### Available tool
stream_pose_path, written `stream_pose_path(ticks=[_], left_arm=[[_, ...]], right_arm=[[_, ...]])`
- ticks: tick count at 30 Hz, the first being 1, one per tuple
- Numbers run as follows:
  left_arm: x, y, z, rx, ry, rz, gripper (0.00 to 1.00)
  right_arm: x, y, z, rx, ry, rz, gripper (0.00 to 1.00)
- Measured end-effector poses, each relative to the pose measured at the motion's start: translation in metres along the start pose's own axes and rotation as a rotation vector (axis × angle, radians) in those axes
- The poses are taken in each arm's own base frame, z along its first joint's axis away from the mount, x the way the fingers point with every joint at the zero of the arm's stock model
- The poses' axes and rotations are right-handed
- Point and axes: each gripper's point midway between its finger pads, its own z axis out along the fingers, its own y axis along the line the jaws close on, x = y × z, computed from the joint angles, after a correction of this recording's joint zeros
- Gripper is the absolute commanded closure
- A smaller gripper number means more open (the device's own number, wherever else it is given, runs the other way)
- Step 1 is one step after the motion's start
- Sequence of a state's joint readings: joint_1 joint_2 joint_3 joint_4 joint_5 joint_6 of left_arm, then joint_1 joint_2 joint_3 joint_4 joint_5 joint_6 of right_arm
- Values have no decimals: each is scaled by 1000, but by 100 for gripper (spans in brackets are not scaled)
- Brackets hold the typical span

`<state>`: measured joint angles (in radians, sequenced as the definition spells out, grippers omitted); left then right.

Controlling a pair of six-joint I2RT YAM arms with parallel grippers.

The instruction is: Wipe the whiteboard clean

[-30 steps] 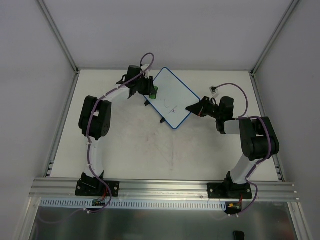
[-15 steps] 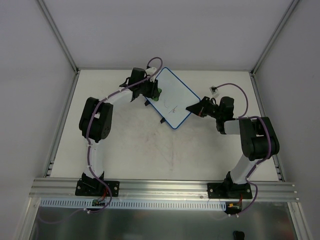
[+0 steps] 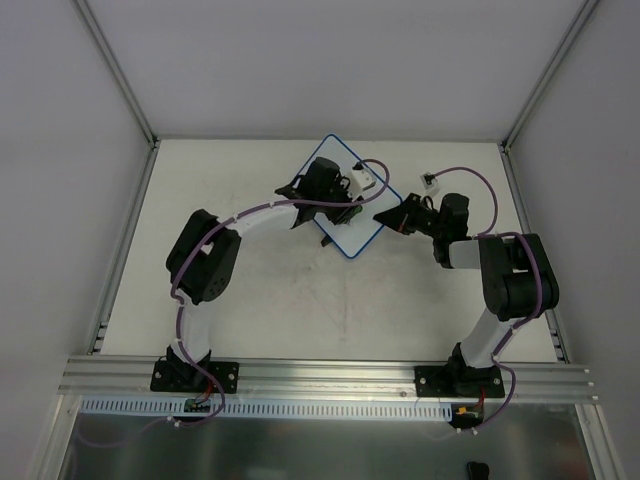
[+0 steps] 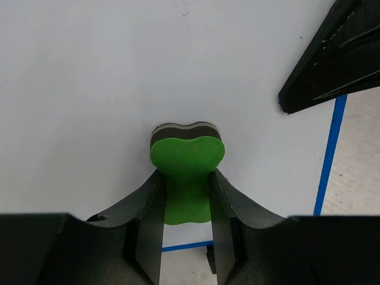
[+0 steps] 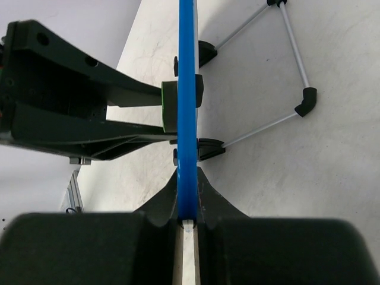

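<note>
Where grey walls (image 3: pixel 300 60) box the scuffed table (image 3: pixel 260 290), the whiteboard (image 4: pixel 89 71) sits.

A robot laboratory is indicated: a white table (image 3: pixel 300 300) is enclosed by plain white panels (image 3: pixel 330 60) set in aluminium posts (image 3: pixel 113 67), and the cabled left arm (image 3: pixel 200 265) and right arm (image 3: pixel 510 280) are bolted to a slotted aluminium rail (image 3: pixel 330 372).
</note>
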<state>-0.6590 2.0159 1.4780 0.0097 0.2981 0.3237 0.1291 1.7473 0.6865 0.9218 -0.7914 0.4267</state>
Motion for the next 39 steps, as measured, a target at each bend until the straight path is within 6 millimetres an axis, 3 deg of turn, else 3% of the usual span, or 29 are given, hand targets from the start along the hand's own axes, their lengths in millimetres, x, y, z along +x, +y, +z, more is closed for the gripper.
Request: stream_pose_path(ticks=[13, 22, 26, 34, 39], left_arm=[[-1, -29, 3, 11, 40, 226, 100], [1, -27, 0, 75, 15, 128, 100], [2, -11, -2, 116, 11, -40, 100], [38, 69, -19, -19, 50, -361, 100], [47, 76, -22, -37, 59, -393, 100]], right_arm=[[0, -1, 0, 3, 0, 3, 100], [0, 0, 0, -3, 1, -3, 100], [-1, 1, 1, -3, -1, -5, 100], [-2, 5, 3, -17, 1, -16, 100], [-1, 6, 3, -19, 3, -18, 100]])
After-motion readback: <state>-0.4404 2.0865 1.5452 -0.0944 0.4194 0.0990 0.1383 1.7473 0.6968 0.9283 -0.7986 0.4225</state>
